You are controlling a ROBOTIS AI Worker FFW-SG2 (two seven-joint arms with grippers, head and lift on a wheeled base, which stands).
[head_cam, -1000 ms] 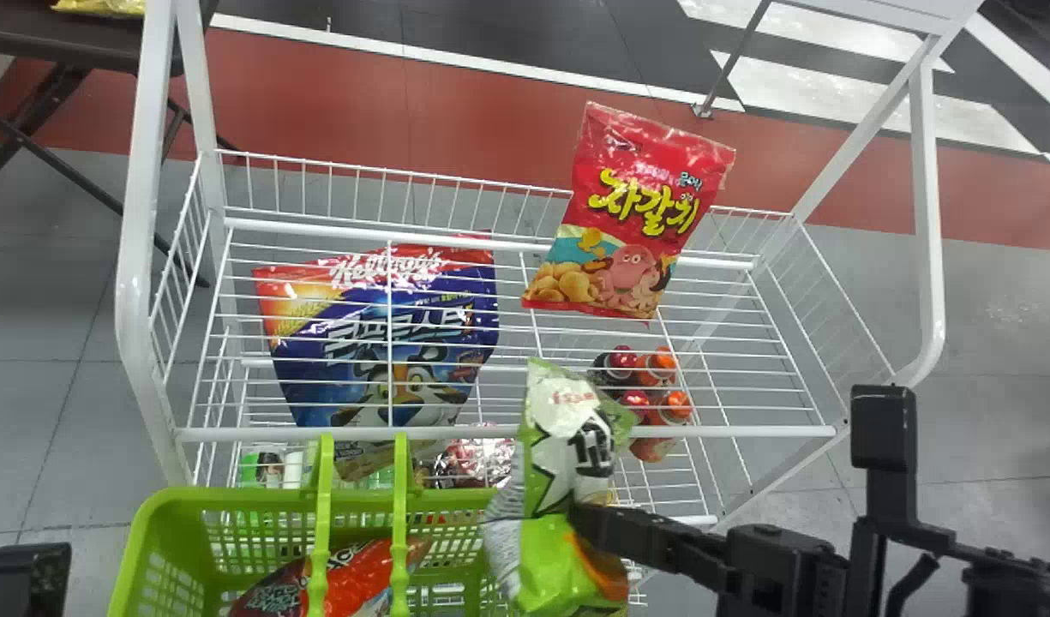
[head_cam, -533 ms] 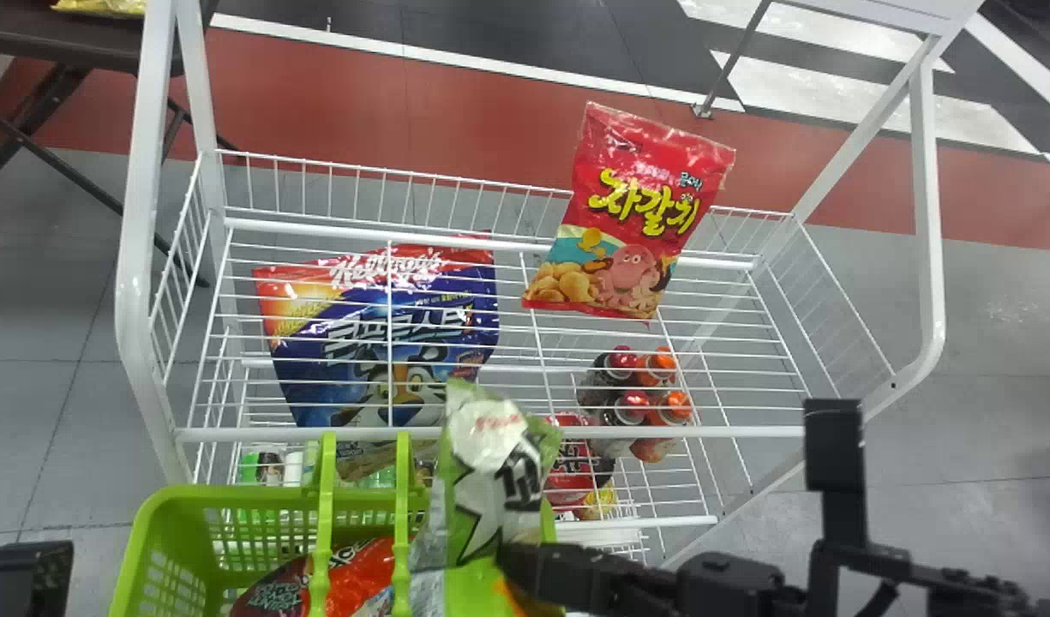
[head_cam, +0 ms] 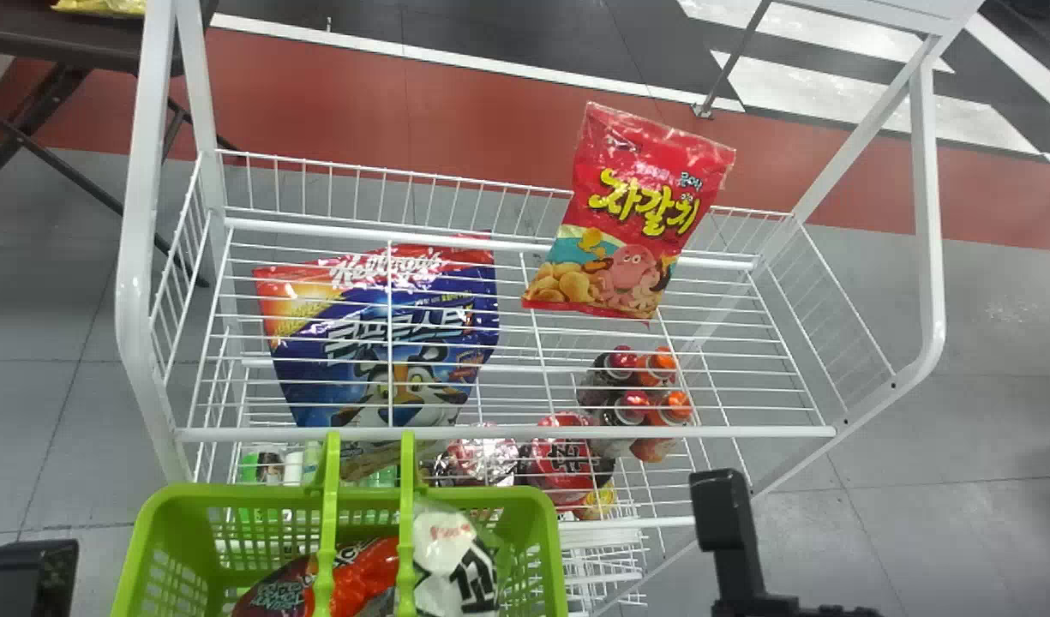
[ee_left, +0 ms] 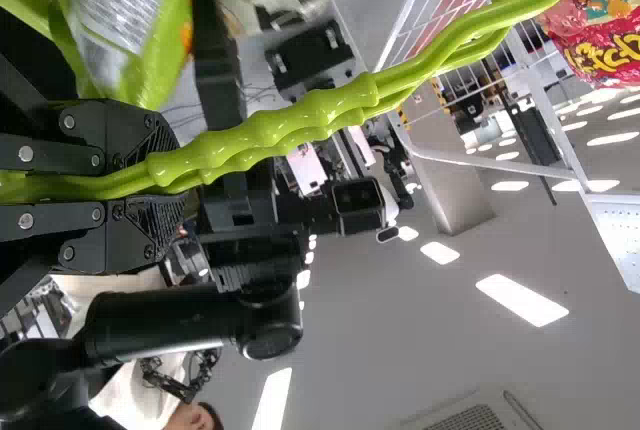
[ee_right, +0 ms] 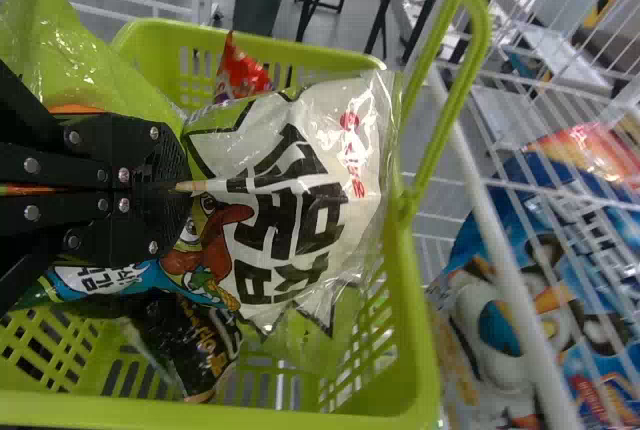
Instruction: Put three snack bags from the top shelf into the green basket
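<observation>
Snack bag [ee_right: 310, 190], green and white, is within the green basket [head_cam: 259, 492], pinched in the nearly closed jaws of my right gripper [ee_right: 178, 187], presumably to settle it beside the red bag [head_cam: 366, 576], while my left gripper [ee_left: 172, 181], closed around the handles [ee_left: 330, 110], likely steadies everything.

Your head view's bottom edge crops the green basket [head_cam: 233, 495], whose handles [head_cam: 329, 518] partly hide the red snack bag [head_cam: 363, 572] inside.
</observation>
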